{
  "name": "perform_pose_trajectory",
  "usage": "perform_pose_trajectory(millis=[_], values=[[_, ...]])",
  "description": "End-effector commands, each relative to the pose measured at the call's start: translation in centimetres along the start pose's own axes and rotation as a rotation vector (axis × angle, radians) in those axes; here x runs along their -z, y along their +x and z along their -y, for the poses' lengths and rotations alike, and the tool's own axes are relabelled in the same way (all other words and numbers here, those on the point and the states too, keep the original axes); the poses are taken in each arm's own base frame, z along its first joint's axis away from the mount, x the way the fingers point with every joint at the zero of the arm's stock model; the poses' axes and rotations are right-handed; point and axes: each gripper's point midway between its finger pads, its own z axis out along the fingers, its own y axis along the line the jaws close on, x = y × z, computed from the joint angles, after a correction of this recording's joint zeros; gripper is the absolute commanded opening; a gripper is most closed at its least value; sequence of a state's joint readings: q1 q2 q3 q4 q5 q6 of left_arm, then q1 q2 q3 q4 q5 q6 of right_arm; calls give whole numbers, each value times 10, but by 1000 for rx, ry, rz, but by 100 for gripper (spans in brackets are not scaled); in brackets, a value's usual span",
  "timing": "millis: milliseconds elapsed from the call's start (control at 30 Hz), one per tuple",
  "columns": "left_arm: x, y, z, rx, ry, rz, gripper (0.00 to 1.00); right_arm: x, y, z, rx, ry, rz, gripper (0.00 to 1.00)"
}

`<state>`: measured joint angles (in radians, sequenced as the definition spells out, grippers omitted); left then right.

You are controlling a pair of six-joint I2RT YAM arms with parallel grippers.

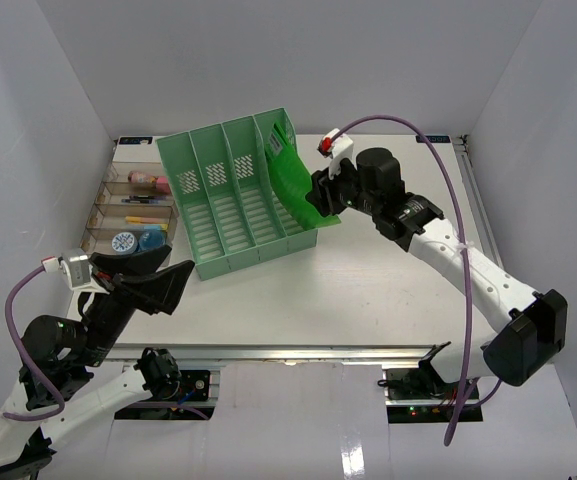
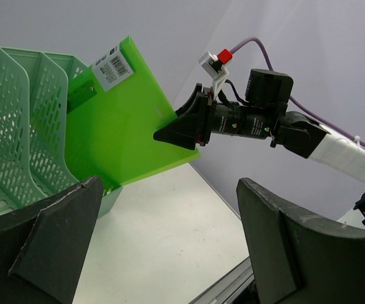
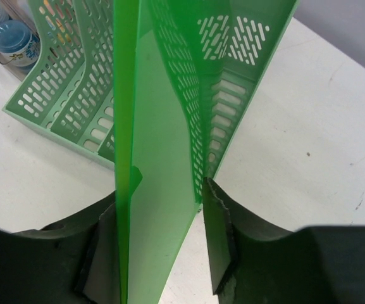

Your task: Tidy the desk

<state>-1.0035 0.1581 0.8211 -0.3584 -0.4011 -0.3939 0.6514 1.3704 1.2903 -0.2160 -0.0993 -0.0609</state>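
Observation:
The desk (image 1: 368,290) is a wide white tabletop. A mint-green four-slot file rack (image 1: 233,200) stands on it at the back left. My right gripper (image 1: 320,195) is closing on a bright green folder (image 1: 293,180), which is tilted with its far end in the rack's rightmost slot. In the right wrist view the folder (image 3: 163,126) runs between my fingers (image 3: 217,234) into the rack (image 3: 74,95). My left gripper (image 1: 173,280) is open and empty, hovering near the desk's front left. The left wrist view shows the folder (image 2: 119,126), the rack (image 2: 18,126) and the right gripper (image 2: 169,134).
A clear compartment tray (image 1: 108,195) with small items, among them blue-lidded jars (image 3: 14,35), sits left of the rack. Metal rails (image 1: 318,352) run along the desk's edges. White walls close in on the left, back and right.

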Motion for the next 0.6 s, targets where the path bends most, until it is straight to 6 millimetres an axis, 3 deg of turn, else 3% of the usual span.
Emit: perform_pose_trajectory(millis=[0,200,400,467,567], values=[[-4,3,4,2,14,-13,98,16,-25,2,38,27,111,39],[-6,6,6,4,19,-18,98,19,-19,2,37,30,98,9],[-8,6,7,3,22,-20,98,19,-37,3,36,31,103,8],[-8,6,7,3,22,-19,98,20,-56,4,40,33,126,8],[-9,5,8,2,23,-18,98,12,-67,6,40,34,115,8]])
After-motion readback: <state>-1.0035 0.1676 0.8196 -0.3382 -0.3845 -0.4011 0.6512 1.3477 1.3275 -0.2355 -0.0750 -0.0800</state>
